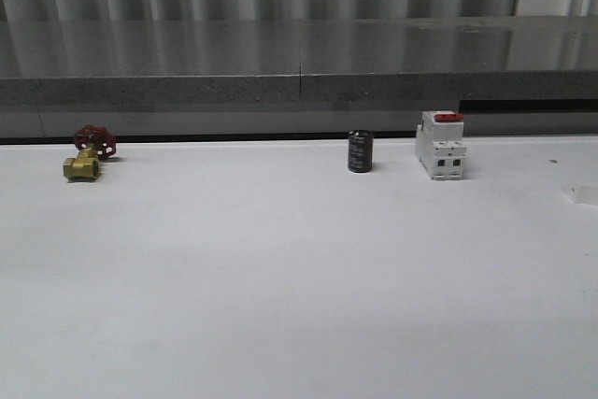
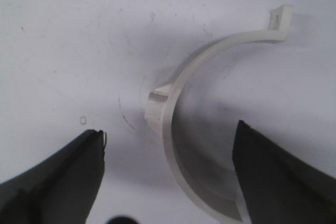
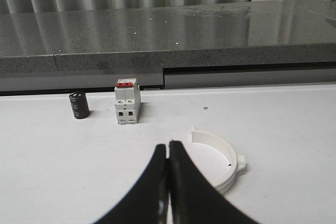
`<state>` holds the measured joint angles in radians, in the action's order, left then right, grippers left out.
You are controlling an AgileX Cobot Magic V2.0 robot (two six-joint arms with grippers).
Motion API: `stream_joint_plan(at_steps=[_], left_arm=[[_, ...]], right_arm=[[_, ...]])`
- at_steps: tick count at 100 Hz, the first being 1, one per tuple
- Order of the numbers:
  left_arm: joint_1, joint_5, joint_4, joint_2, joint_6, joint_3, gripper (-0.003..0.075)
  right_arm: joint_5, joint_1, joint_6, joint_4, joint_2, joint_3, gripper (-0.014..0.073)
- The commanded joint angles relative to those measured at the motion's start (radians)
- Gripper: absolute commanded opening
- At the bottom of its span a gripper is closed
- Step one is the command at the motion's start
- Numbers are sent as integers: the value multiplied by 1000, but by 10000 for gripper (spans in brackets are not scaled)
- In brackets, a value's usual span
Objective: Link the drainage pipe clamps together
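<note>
In the left wrist view one white half-ring drainage pipe clamp lies on the white table, a flat tab at its far end and a small block on its outer curve. My left gripper is open just above it. The arc runs between the two dark fingers and touches neither. In the right wrist view a second white drainage pipe clamp lies on the table just beyond and to one side of my right gripper. That gripper is shut, with nothing between its fingers.
At the back of the white table stand a brass valve with a red handwheel, a black cylinder and a white breaker with a red top. A grey ledge runs behind them.
</note>
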<state>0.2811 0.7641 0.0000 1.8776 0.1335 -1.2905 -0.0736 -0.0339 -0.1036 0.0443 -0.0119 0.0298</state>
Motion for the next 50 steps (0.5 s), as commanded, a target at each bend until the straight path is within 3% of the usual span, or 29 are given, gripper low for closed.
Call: stream_joint_plan(at_steps=[1, 50], left_arm=[[3, -44, -12, -13, 31, -53, 504], [9, -40, -13, 97, 62, -126, 504]], right_arm=[[84, 3, 5, 0, -17, -20, -67], [84, 3, 5, 0, -17, -20, -67]])
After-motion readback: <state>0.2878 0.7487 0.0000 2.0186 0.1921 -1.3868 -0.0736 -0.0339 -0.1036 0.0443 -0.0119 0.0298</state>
